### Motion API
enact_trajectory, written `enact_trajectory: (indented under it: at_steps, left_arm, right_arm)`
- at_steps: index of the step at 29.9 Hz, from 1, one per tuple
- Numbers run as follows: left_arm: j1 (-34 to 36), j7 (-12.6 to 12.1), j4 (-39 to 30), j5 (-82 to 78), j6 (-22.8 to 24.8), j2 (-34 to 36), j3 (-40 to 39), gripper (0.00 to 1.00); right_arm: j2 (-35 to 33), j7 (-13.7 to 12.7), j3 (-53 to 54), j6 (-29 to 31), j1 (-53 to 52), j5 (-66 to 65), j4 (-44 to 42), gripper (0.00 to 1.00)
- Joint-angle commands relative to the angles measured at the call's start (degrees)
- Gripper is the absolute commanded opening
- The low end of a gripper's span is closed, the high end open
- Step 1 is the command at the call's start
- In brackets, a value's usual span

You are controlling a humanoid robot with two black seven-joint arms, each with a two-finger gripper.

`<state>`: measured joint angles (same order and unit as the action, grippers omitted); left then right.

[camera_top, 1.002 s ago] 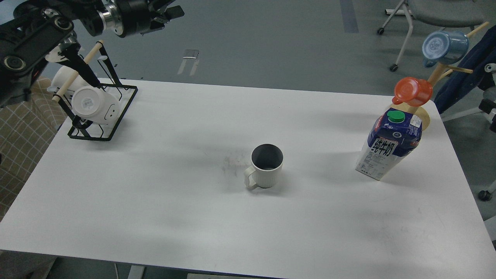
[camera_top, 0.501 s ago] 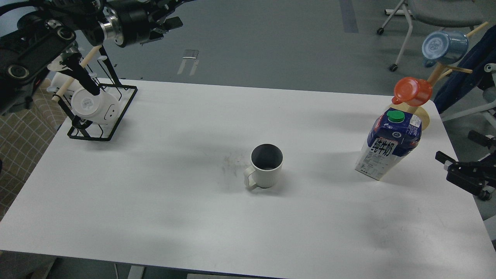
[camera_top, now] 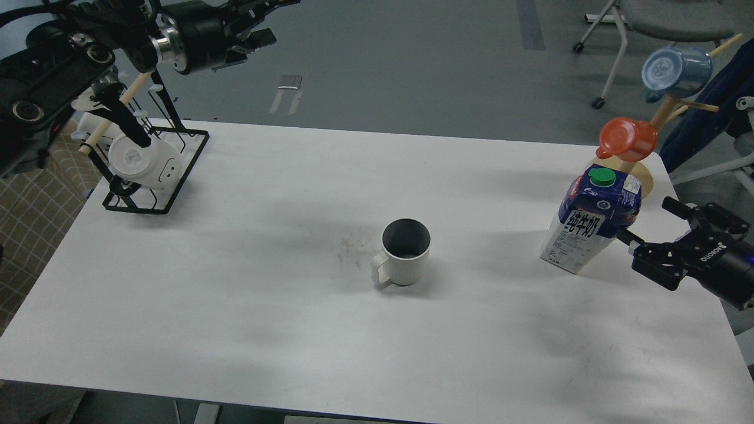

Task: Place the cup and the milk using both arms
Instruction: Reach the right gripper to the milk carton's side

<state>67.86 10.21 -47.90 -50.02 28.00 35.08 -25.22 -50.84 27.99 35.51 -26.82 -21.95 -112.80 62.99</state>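
Flanking milk (camera_top: 592, 221): right end effector (camera_top: 647, 221)

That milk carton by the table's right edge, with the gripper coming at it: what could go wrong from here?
The milk carton is tall and stands close to the table edge; if the open right gripper bumps it instead of straddling it, it may tip or slide. The orange mug hangs on a wooden rack just behind it, so lifting straight up could knock it. The left gripper is far from the ribbed cup.
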Motion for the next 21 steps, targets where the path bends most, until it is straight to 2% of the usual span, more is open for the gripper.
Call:
enact_trajectory:
  at_steps: [1, 6, 11, 14, 16, 21]
  left_arm:
    - [-0.01, -0.01, 0.00, 0.01, 0.00, -0.01, 0.00, 0.98]
    - [-0.01, -0.01, 0.00, 0.01, 0.00, -0.01, 0.00, 0.98]
    - [-0.18, -0.01, 0.00, 0.01, 0.00, -0.01, 0.00, 0.98]
    - [-0.71, -0.01, 0.00, 0.01, 0.00, -0.01, -0.09, 0.98]
    - [-0.80, -0.01, 0.00, 0.01, 0.00, 0.08, -0.09, 0.98]
    - [-0.88, -0.01, 0.00, 0.01, 0.00, 0.08, 0.00, 0.98]
  right_arm:
    - [1.79, 0.01, -0.09, -1.04, -0.38, -0.14, -1.28, 1.00]
    - [3.64, 0.01, 0.00, -1.18, -0.38, -0.23, -2.25, 1.00]
    - [4.96, 0.01, 0.00, -1.18, -0.38, -0.23, -3.40, 0.94]
    - [5.66, 0.01, 0.00, -1.18, -0.55, -0.23, -4.54, 0.88]
    - [6.19, 0.01, 0.00, -1.18, -0.64, -0.23, -5.68, 0.66]
    - [7.16, 0.01, 0.00, -1.18, -1.34, -0.23, -6.29, 0.61]
